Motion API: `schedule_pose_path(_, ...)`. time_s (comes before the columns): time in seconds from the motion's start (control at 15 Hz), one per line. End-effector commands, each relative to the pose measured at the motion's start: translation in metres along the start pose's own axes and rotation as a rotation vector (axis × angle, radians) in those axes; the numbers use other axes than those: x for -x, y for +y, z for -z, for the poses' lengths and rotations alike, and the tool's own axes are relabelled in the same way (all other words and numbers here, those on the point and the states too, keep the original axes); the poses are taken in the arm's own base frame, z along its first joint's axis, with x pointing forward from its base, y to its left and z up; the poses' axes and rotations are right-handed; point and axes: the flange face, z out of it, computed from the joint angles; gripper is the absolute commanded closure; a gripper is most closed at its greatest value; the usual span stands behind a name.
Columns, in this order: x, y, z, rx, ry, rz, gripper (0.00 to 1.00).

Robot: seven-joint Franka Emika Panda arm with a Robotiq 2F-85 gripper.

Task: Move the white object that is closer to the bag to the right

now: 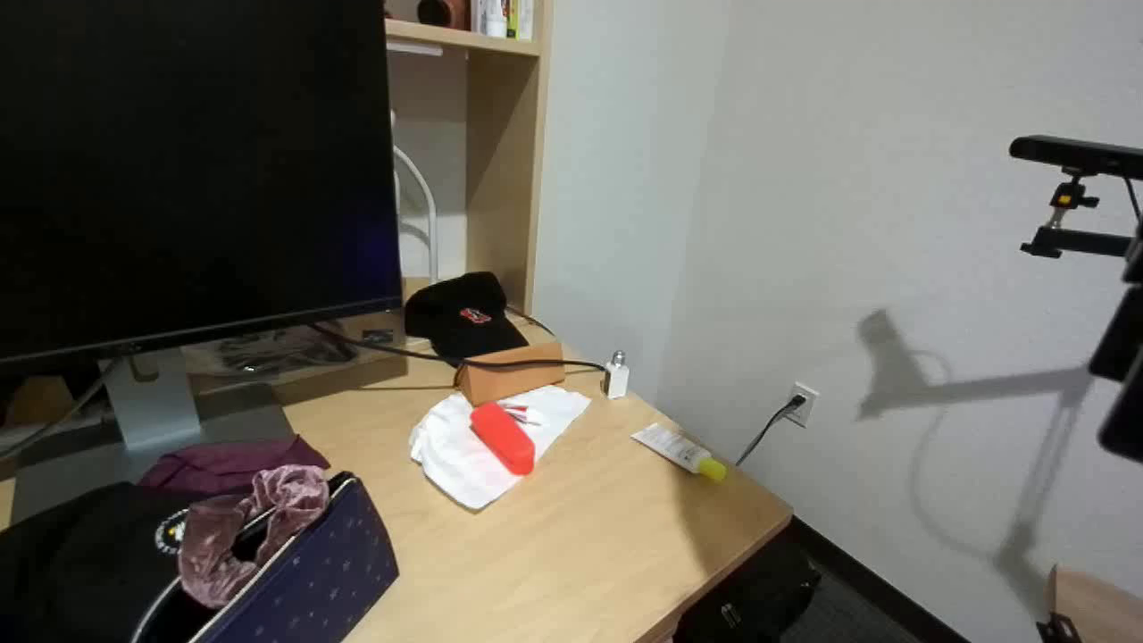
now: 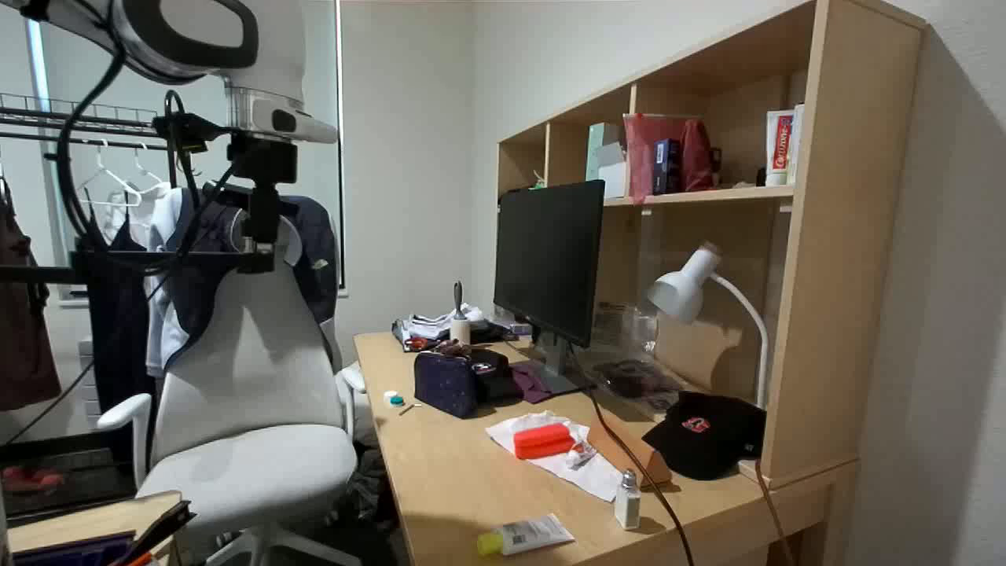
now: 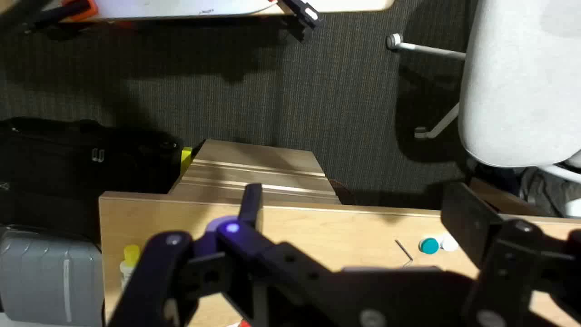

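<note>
Fingers (image 3: 250, 206) stand wide apart in my wrist view, gripping nothing, so I judge the whole job remains: grasp, shift right, release. Left to right in an exterior view, the desk (image 2: 448, 465) holds teal-and-white caps (image 2: 395, 401) near a navy pouch (image 2: 444, 385), then a white tube (image 2: 539, 534), a white cloth (image 2: 588, 477) under a red case (image 2: 542, 441), and a white bottle (image 2: 627, 504). Taking the pouch as the bag, I lean toward caps or cloth, but can't settle it. Only the wrist view gives me the finger gap, yet it misses the bottle both exterior views show.

Gripper (image 3: 355, 202), jaws apparently wide apart
</note>
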Motion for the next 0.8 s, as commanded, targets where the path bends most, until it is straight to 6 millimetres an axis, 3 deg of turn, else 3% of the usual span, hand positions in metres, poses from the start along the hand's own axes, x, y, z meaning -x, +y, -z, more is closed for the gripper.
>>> schedule_pose_path(0.0,0.000,0.000,0.001,0.000,-0.001,0.000,0.00)
schedule_pose_path(0.27,-0.041,-0.020,-0.021,0.016,-0.007,0.133,0.00)
schedule_pose_path(0.73,-0.111,-0.089,-0.106,0.063,-0.119,0.414,0.00)
